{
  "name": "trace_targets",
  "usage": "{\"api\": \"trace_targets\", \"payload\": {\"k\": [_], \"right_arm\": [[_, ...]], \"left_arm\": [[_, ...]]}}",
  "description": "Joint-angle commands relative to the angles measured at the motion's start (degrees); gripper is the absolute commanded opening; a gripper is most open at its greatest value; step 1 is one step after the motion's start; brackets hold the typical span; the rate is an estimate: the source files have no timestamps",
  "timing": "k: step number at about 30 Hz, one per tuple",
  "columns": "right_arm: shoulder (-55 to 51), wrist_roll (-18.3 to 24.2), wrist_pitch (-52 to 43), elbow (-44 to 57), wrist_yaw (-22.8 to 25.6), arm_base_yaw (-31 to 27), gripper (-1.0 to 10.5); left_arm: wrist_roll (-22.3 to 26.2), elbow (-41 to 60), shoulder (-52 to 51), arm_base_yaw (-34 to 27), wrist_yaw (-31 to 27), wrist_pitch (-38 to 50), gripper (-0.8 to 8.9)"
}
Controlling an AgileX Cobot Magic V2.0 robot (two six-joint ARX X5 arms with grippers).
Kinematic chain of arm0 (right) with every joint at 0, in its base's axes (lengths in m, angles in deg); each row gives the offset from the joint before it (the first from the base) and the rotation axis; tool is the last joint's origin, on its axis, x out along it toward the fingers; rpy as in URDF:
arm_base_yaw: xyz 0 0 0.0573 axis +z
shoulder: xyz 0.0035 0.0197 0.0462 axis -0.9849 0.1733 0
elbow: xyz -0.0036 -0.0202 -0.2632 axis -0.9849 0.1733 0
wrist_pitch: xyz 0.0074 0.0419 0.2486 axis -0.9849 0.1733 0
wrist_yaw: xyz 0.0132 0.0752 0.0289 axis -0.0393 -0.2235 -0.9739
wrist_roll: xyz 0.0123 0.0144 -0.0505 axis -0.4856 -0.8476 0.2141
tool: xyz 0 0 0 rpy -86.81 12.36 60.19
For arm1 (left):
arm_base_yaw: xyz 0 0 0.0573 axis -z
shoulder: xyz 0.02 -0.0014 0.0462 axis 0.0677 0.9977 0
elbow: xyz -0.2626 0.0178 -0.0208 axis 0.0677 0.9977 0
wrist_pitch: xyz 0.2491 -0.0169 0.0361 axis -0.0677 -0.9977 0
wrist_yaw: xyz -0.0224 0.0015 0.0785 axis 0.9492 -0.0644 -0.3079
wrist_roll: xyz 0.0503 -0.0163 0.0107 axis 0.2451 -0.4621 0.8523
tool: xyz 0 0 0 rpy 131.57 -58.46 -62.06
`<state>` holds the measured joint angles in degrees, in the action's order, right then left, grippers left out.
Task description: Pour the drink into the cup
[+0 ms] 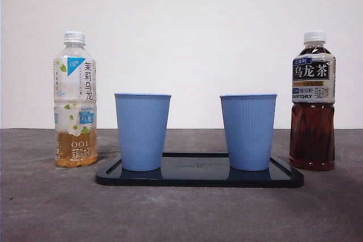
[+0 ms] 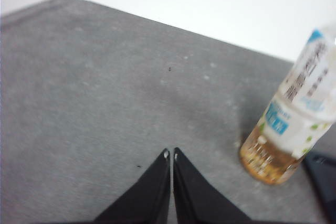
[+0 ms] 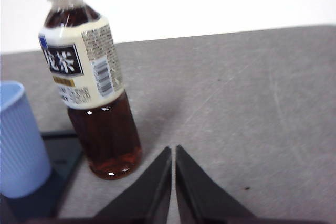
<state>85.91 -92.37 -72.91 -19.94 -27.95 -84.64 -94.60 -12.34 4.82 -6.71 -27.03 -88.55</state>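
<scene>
Bottles capped and untouched, pale one (image 1: 75, 100) and dark one (image 1: 312, 101) flanking tray (image 1: 198, 178) with two cups (image 1: 142, 131) (image 1: 248, 131); we note left gripper (image 2: 170, 153) and right gripper (image 3: 174, 150) pressed together, empty, nothing poured yet.

Closed right tool (image 3: 173, 150) near dark tea bottle (image 3: 89, 82).

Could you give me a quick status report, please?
Left claw and right claw shut, holding nothing. Both bottles capped: pale tea, dark tea. Two blue cups upright on tray. Nothing in the way.
</scene>
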Motion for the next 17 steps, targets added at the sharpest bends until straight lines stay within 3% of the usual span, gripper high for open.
{"api": "trace_targets", "payload": {"k": [1, 7, 10, 17], "right_arm": [[-0.15, -5.16, 0.96, 0.17, 0.02, -0.07, 0.1], [-0.15, -9.77, -2.8, 0.04, -2.89, -0.07, 0.1], [-0.15, -11.65, -3.85, -1.46, -3.17, -0.07, 0.1], [0.17, -11.72, -2.82, -9.38, -2.1, -0.07, 0.1]], "left_arm": [[-6.01, 0.17, -0.11, -0.15, 0.02, 0.63, 0.08], [-10.95, -1.05, -0.11, -0.15, 1.07, 0.63, 0.08], [-11.21, -3.43, -0.11, -0.15, 2.47, 0.2, 0.1], [-10.54, -12.92, 2.08, -0.15, 2.62, -2.16, 0.1]]}}
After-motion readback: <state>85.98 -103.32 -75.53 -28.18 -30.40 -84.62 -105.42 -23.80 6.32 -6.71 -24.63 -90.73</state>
